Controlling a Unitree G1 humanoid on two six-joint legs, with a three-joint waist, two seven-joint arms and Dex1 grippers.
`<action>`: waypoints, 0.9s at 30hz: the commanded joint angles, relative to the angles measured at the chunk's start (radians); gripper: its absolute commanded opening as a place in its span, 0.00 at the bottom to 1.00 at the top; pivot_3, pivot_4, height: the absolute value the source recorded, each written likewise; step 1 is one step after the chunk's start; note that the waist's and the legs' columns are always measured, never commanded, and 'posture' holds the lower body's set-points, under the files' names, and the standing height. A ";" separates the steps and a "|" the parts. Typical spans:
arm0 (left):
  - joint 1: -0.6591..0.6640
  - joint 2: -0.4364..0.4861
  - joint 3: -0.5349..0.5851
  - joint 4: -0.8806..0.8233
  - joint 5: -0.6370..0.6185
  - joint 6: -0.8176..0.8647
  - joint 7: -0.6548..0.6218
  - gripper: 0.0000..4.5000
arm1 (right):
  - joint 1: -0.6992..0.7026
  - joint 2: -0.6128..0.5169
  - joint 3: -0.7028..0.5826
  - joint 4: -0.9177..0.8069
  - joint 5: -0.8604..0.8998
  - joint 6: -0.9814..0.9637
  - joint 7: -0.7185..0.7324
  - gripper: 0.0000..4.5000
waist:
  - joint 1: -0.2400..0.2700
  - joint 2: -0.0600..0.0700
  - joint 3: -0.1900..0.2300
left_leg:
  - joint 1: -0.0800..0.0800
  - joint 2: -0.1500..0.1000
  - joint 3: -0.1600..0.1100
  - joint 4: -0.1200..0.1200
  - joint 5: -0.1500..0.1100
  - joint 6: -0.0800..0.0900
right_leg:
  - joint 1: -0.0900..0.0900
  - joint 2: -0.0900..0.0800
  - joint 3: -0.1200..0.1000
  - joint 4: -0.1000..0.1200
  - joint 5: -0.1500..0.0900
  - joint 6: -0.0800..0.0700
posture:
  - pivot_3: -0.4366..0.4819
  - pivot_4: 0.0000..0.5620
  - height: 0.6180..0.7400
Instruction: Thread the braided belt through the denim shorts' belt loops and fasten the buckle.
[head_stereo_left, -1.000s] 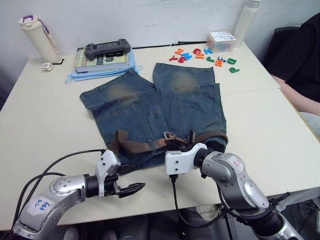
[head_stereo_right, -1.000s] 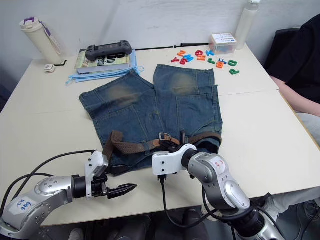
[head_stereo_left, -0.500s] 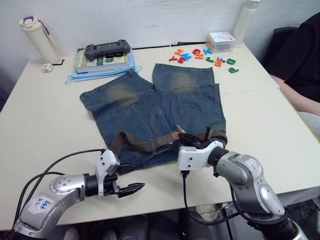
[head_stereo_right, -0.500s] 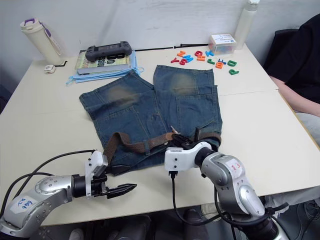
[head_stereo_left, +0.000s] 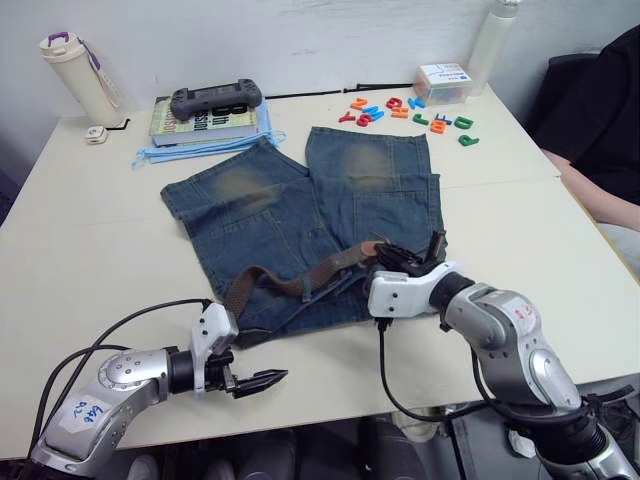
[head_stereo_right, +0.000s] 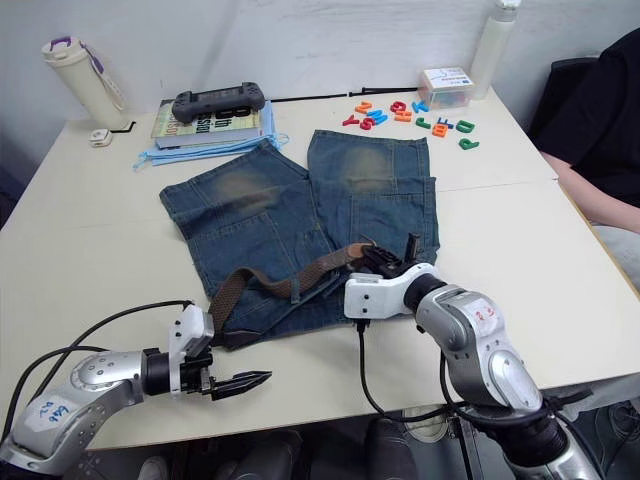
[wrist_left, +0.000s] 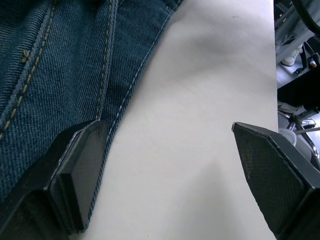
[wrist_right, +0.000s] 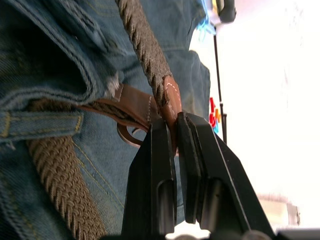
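Pulling the braided belt (head_stereo_left: 300, 282) rightward: right gripper (wrist_right: 172, 131) clamped on the belt's tan leather end, now further right and higher over the denim shorts (head_stereo_left: 300, 215) than half a second ago. Strap lifting off the waistband and stretching taut, rising from the left hip toward the jaws. Dragging the waistband too: lower right corner of the shorts folding up and bunching under the gripper. Buckle (wrist_right: 129, 135) showing in the right wrist view as a curved metal piece just beside the clamped tip, a denim belt loop (wrist_right: 40, 122) nearby with braid passing beneath. Likely meaning slack being drawn through the loops, fastening not yet done. Left gripper (head_stereo_left: 262, 379) idling low near the counter (head_stereo_left: 90, 240) front edge, jaws apart, holding nothing, one finger (wrist_left: 80, 170) lying against the shorts' hem.
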 joint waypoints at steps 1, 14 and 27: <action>0.095 0.041 -0.044 0.159 0.128 0.005 -0.010 0.97 | -0.039 0.013 -0.151 -0.003 -0.004 0.086 -0.067 0.00 | 0.000 0.000 0.000 | 0.000 0.000 0.000 0.000 0.000 0.000 | 0.000 0.000 0.000 0.000 0.000 0.000 | 0.48 0.27 0.98; 0.154 0.106 0.054 0.286 0.234 -0.306 -0.123 0.97 | -0.049 0.045 -0.118 0.003 0.022 0.098 -0.083 0.00 | -0.002 0.003 -0.001 | 0.000 0.001 0.000 0.000 0.000 0.000 | 0.000 0.000 0.000 0.000 0.001 -0.001 | 0.48 0.27 0.98; 0.081 0.075 0.063 0.160 0.181 -0.226 -0.107 0.97 | -0.054 0.043 0.013 -0.074 0.113 -0.126 -0.069 0.00 | -0.003 0.003 0.000 | -0.001 0.001 0.000 -0.001 0.000 0.000 | -0.002 0.001 0.000 0.001 0.001 -0.001 | 0.48 0.27 0.98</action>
